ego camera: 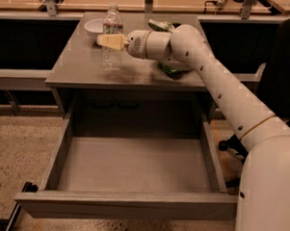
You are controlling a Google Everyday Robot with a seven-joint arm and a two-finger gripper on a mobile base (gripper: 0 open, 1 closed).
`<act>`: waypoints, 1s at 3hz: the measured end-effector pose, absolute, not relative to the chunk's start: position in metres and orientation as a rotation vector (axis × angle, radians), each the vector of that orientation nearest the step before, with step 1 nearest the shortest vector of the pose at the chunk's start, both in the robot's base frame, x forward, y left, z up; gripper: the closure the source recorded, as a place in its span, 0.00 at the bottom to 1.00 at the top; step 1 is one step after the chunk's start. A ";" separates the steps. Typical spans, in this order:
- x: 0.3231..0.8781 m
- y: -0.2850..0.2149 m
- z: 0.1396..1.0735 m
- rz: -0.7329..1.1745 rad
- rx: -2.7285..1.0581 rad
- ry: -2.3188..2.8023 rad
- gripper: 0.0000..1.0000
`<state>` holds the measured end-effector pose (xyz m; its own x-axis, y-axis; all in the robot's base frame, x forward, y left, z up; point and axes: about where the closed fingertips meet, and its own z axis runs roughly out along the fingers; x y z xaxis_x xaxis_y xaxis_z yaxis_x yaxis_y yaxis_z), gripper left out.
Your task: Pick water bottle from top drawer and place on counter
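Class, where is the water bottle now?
In the camera view, the water bottle stands upright on the left half of the counter, beside the white bowl, next to the open tool.

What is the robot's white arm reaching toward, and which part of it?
The two-finger gripper, out over the flat grey counter, is open at the side of the small clear plastic water bottle, near its upper middle. The bottle is upright.

No text, brand or number is showing legibly anywhere, not even on the water bottle (111,58). The gripper (111,41) is open beside that bottle at the counter (74,68)
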<state>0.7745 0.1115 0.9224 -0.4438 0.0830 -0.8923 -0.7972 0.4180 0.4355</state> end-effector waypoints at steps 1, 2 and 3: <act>0.785 0.108 0.917 1.102 -0.615 1.766 0.04; 0.788 0.097 0.917 1.026 -0.592 1.790 0.00; 0.786 0.093 0.917 0.961 -0.584 1.809 0.00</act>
<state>0.7865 0.0932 0.9168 -0.4152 0.0262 -0.9093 -0.7388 0.5735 0.3539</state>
